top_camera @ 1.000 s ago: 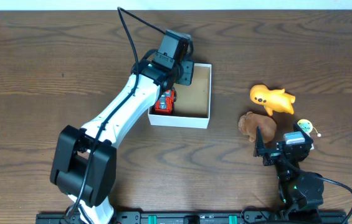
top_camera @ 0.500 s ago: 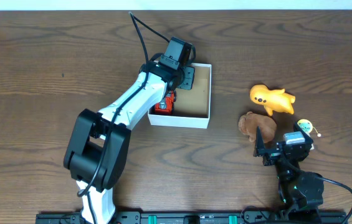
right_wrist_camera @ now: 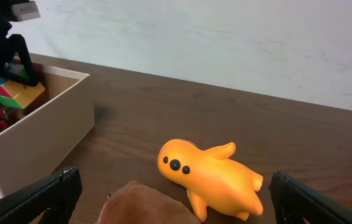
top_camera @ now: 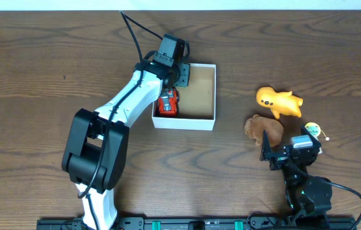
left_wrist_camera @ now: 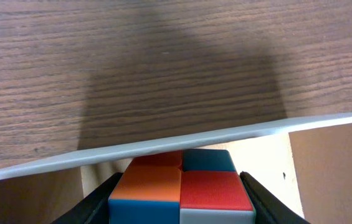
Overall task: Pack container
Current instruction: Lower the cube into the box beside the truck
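The container point(top_camera: 184, 122) is a low white box with a tan cardboard inside, at mid-table; its rim crosses the left wrist view point(left_wrist_camera: 163, 146). A red toy car point(top_camera: 168, 104) lies in its left side. My left gripper point(top_camera: 179, 71) is over the box's far-left corner, shut on a multicoloured cube point(left_wrist_camera: 182, 186), which also shows in the right wrist view point(right_wrist_camera: 10, 87). My right gripper point(top_camera: 289, 145) is open and empty at the right. In front of it lie an orange toy point(top_camera: 278, 101) and a brown plush toy point(top_camera: 262, 128).
A small green-and-yellow toy point(top_camera: 313, 131) lies beside the right gripper. The left arm stretches from the front edge up to the box. A pale wall stands behind the table in the right wrist view point(right_wrist_camera: 225, 37).
My left gripper, still holding the cube, has shifted a little to the left along the box's far side. The right arm and the toys have not moved.
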`<state>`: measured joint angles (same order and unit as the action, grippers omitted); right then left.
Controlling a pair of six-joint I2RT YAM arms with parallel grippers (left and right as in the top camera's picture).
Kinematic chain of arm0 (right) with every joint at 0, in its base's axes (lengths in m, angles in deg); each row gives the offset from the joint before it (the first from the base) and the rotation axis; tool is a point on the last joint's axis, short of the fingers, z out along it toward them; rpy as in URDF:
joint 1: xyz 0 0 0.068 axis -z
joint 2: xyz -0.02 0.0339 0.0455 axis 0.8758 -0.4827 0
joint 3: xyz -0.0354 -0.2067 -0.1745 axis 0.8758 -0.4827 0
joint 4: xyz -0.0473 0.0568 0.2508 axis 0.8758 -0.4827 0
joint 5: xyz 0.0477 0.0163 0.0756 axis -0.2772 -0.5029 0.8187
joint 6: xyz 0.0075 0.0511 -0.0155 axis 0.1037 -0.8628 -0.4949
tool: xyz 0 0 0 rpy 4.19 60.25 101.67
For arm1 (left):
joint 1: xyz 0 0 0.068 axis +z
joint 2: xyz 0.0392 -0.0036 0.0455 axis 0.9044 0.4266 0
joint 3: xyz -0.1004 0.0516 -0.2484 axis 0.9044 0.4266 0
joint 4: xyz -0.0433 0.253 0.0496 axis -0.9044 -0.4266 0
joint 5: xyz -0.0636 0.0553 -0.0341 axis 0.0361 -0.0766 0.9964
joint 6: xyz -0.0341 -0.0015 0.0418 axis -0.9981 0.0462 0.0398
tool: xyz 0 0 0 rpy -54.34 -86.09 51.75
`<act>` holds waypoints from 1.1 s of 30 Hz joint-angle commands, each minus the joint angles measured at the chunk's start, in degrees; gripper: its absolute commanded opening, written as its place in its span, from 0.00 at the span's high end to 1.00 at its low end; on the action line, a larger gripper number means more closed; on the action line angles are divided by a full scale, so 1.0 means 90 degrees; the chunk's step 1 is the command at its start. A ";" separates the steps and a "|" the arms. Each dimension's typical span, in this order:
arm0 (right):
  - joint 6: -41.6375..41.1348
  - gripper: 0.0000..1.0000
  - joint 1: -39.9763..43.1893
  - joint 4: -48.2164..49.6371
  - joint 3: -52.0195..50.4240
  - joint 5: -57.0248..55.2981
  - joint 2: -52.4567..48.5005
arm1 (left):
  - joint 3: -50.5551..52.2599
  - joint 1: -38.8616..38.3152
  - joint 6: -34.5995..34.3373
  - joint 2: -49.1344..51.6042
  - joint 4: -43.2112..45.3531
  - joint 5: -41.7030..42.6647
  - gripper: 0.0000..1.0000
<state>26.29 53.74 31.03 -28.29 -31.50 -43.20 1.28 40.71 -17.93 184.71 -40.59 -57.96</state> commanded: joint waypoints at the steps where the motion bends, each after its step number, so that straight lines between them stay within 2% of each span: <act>1: -0.0095 0.01 0.0029 -0.0024 -0.0015 -0.0005 0.0015 | -0.0090 0.0039 0.0107 0.0017 0.0039 -0.0119 0.60; 5: -0.0095 0.01 0.0029 -0.0024 -0.0015 -0.0005 0.0015 | -0.0090 0.0039 0.0107 0.0017 0.0041 -0.0119 0.59; 6: -0.0095 0.01 0.0029 -0.0024 -0.0015 -0.0005 0.0015 | -0.0090 0.0039 0.0107 0.0017 0.0044 -0.0119 0.55; 7: -0.0095 0.01 0.0029 -0.0024 -0.0015 -0.0005 0.0015 | -0.0090 0.0039 0.0107 0.0017 0.0056 -0.0119 0.46; 9: -0.0095 0.01 0.0029 -0.0024 -0.0015 -0.0005 0.0015 | -0.0090 0.0036 0.0107 0.0017 0.0124 -0.0119 0.46; 14: -0.0095 0.01 0.0029 -0.0024 -0.0015 -0.0005 0.0015 | -0.0090 0.0036 0.0107 0.0017 0.0406 -0.0119 0.47; 18: -0.0095 0.01 0.0029 -0.0024 -0.0015 -0.0002 0.0015 | -0.0090 0.0039 0.0112 0.0017 0.0420 -0.0119 0.57; 27: -0.0095 0.01 0.0029 -0.0024 -0.0015 -0.0005 0.0015 | -0.0087 0.0036 0.0544 0.0107 0.0386 -0.0119 0.56; 33: -0.0095 0.01 0.0029 -0.0024 -0.0015 -0.0005 0.0015 | -0.0087 0.0039 0.0544 0.0124 0.0364 -0.0119 0.37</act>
<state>26.29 53.74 31.03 -28.29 -31.50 -43.20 1.28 40.71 -13.87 184.95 -37.14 -58.16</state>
